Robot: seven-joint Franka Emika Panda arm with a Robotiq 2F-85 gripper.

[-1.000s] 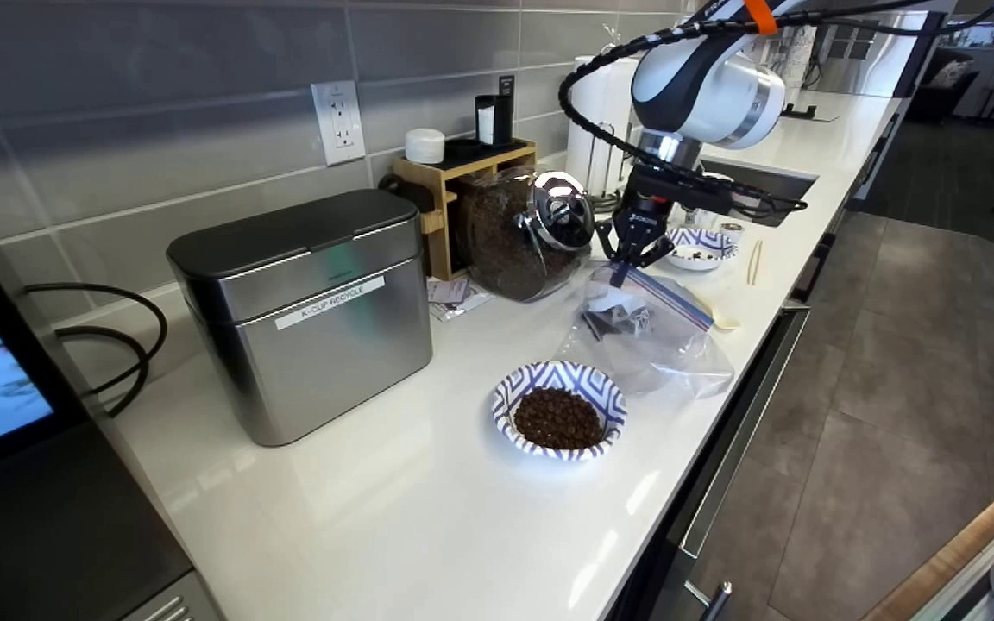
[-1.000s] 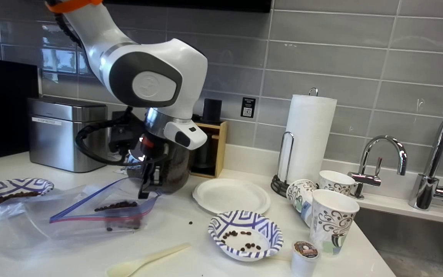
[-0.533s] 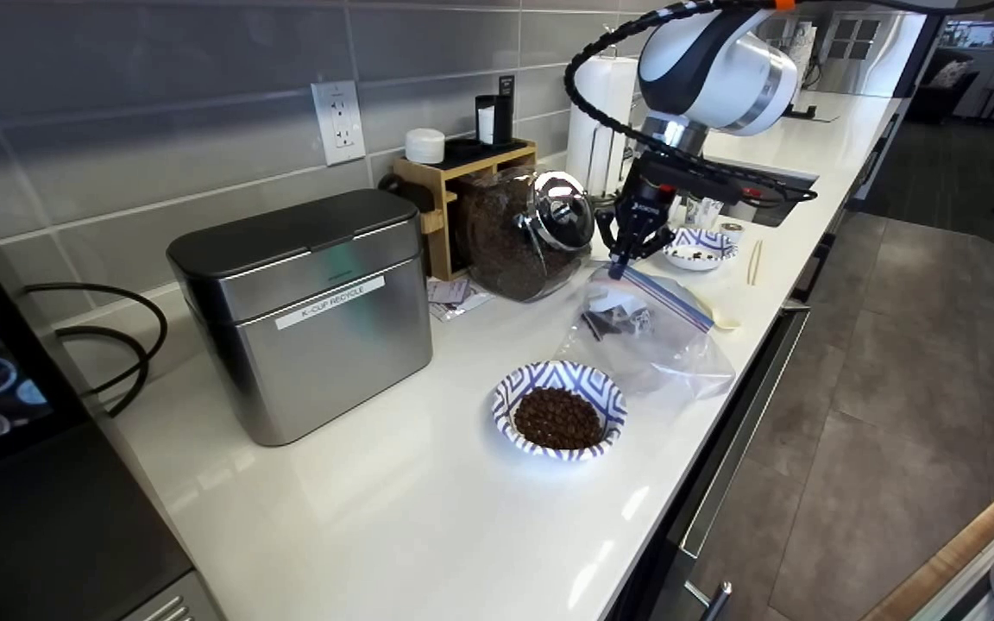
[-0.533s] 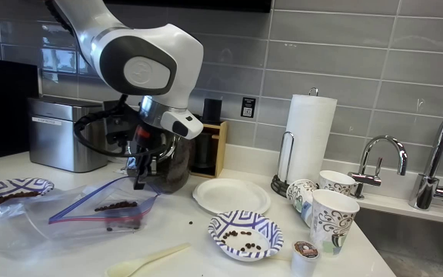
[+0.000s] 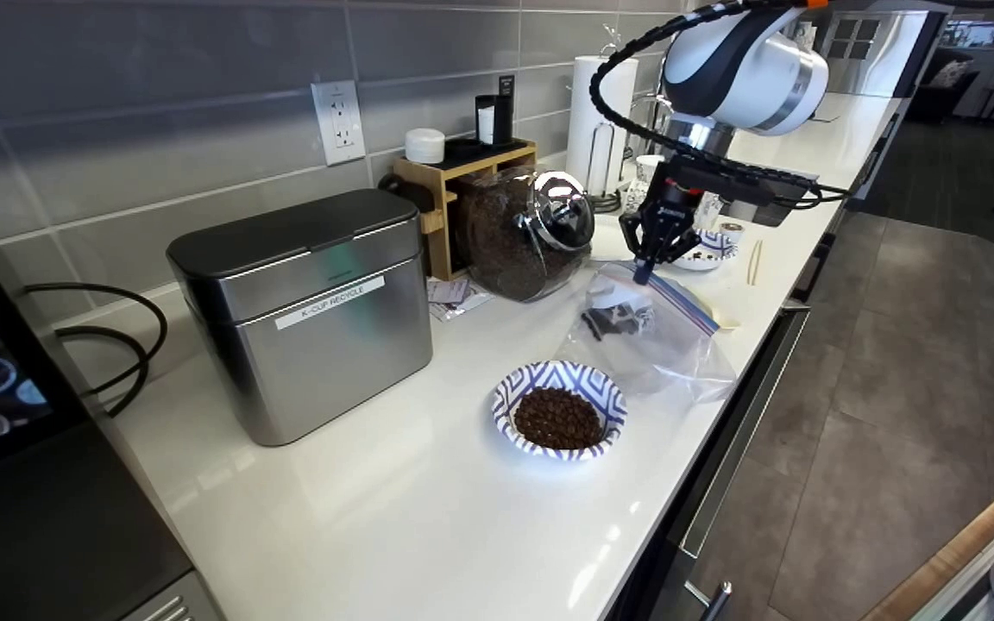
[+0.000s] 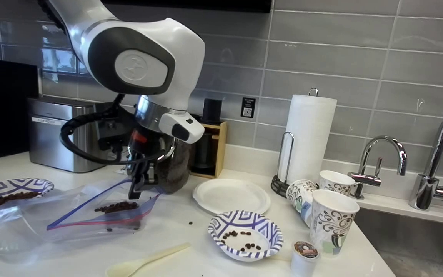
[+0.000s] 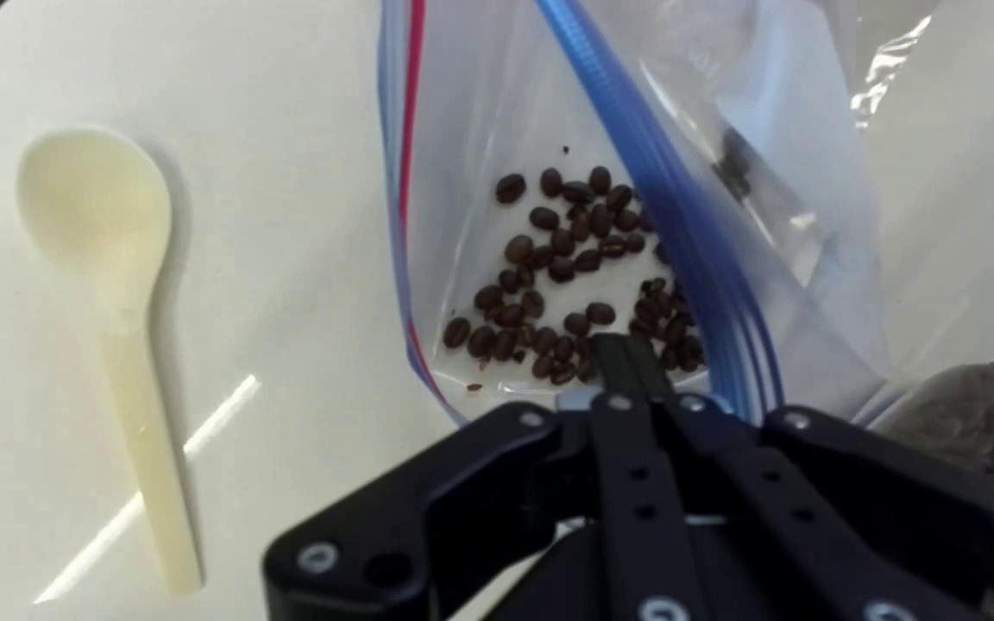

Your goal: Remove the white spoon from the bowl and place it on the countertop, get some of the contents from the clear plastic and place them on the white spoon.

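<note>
The white spoon (image 7: 109, 233), cream in tone, lies on the glossy white countertop (image 7: 290, 216) beside the clear plastic (image 7: 480, 103), a zip bag with blue and red seal strips. Its mouth gapes, and dark coffee beans (image 7: 583, 216) lie inside. My gripper (image 7: 624, 345) is shut, its fingertips together with nothing seen between them, over the beans at the bag's mouth. In an exterior view the gripper (image 6: 134, 195) points down into that mouth; whether it touches plastic or beans I cannot tell. A blue-striped bowl (image 6: 269, 231) with a few beans stands apart from the spoon.
Another striped bowl (image 5: 549, 373), full of beans, sits by the bag's closed end. Close behind the gripper are a glass jar (image 5: 497, 233) and a white plate (image 6: 231, 194). A steel bin (image 5: 333, 328), paper cups (image 6: 331, 215) and a paper towel roll (image 6: 310, 134) stand around.
My gripper rose slightly, then came down again, shifting left in an exterior view and staying shut. The bag's mouth has shifted a little with its seal strips. Spoon and bowls have not moved.
</note>
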